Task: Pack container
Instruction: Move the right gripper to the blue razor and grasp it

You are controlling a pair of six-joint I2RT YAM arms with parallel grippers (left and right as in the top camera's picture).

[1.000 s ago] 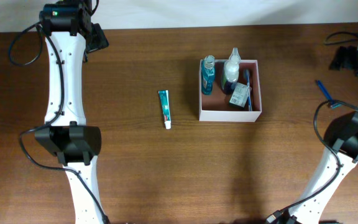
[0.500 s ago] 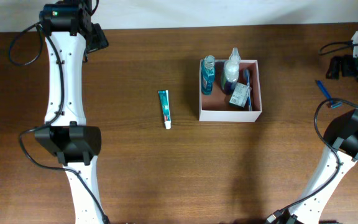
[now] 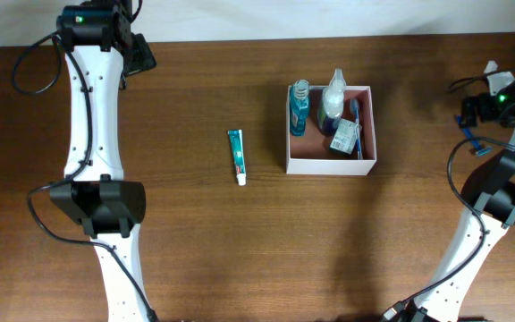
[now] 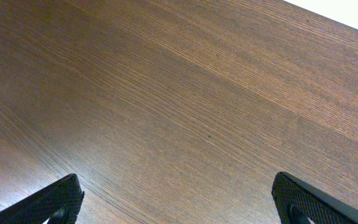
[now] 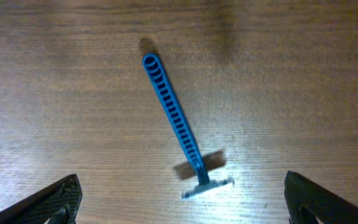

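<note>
Above the dark wooden table (image 5: 55, 74), my right gripper (image 5: 186, 203) hangs wide open over the slim blue plastic razor (image 5: 178, 124), ready to grasp it.

a green-and-white toothpaste tube (image 3: 236, 155) lies flat near the middle of the dark wooden table (image 3: 240, 250), its white cap pointing to the near side. far off at the right edge lies a blue disposable razor (image 5: 178, 127) with a ribbed handle, set diagonally.

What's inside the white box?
Inside the container stand a blue bottle and a clear bottle, beside a small packet and a thin blue stick. Anything underneath them is hidden.
</note>
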